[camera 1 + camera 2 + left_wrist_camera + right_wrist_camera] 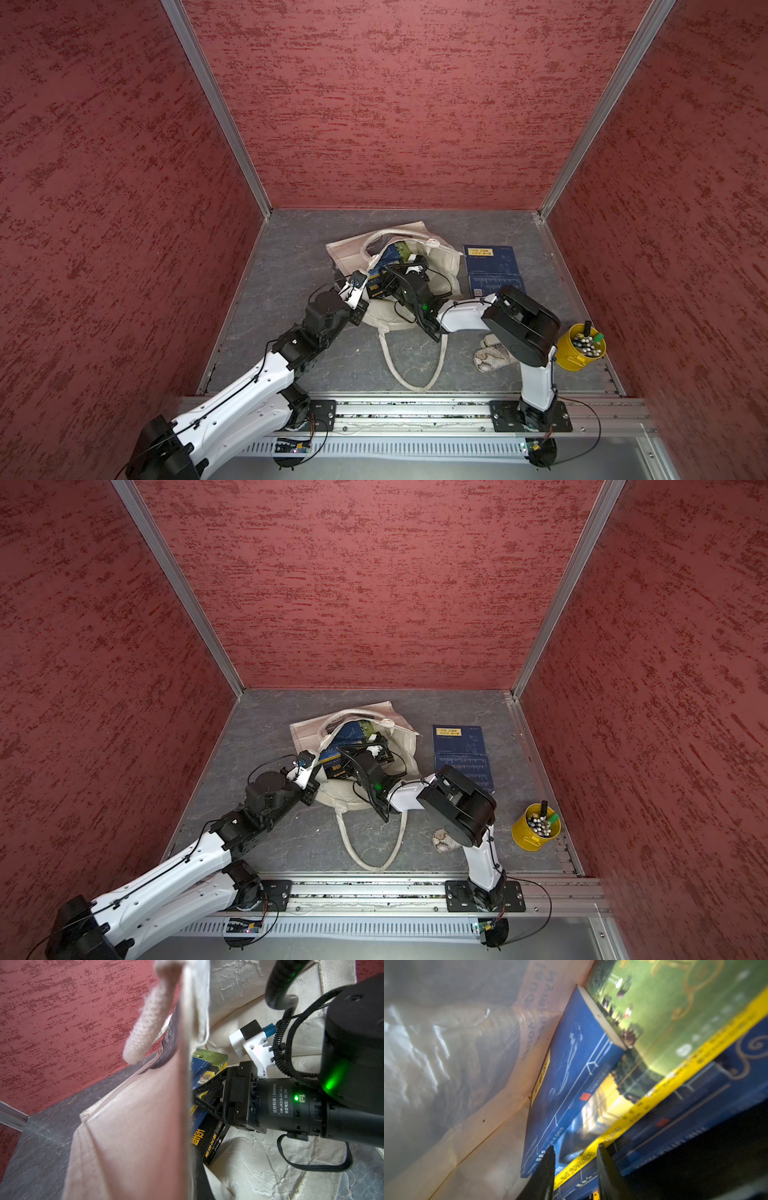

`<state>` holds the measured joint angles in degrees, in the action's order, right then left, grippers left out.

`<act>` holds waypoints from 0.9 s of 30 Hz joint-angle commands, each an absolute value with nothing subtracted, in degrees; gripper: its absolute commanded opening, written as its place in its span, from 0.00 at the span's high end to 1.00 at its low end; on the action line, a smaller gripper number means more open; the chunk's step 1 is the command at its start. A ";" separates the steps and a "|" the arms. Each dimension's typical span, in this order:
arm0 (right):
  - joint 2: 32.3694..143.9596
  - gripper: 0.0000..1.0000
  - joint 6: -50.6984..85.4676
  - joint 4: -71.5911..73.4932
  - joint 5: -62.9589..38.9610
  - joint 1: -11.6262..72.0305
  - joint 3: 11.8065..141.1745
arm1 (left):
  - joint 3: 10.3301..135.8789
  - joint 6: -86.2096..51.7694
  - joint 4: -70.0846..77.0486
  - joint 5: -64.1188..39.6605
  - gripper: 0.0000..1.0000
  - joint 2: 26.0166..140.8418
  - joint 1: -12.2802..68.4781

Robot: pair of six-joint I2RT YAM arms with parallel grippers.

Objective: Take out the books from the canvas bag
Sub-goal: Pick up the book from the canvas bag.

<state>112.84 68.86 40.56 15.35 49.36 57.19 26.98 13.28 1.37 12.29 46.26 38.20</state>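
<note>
Rail (415, 411) fronts grey floor (291, 270), canvas bag (446, 262), red walls (395, 104).

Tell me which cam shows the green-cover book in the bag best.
Right wrist: the green-cover book fills much of the frame, cover art visible though soft. Left wrist shows only a corner past the canvas bag wall. In both top views it is a small green patch.

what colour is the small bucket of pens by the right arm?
Bright yellow; the small metal bucket shows best in a top view.
</note>
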 commanded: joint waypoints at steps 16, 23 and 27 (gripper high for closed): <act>115.05 0.72 65.39 39.33 16.75 47.22 67.05 | 27.38 13.12 8.99 10.19 1.00 45.04 38.32; 116.25 0.87 68.26 41.90 14.63 47.37 64.18 | 27.42 13.18 9.13 10.18 1.00 44.88 38.32; 113.00 0.94 69.59 44.58 15.18 47.46 59.56 | 27.39 13.18 9.12 10.26 1.00 44.74 38.28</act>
<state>114.91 70.04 41.39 14.66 48.14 62.06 26.98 13.28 1.72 12.32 46.28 37.91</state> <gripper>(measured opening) 0.214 0.049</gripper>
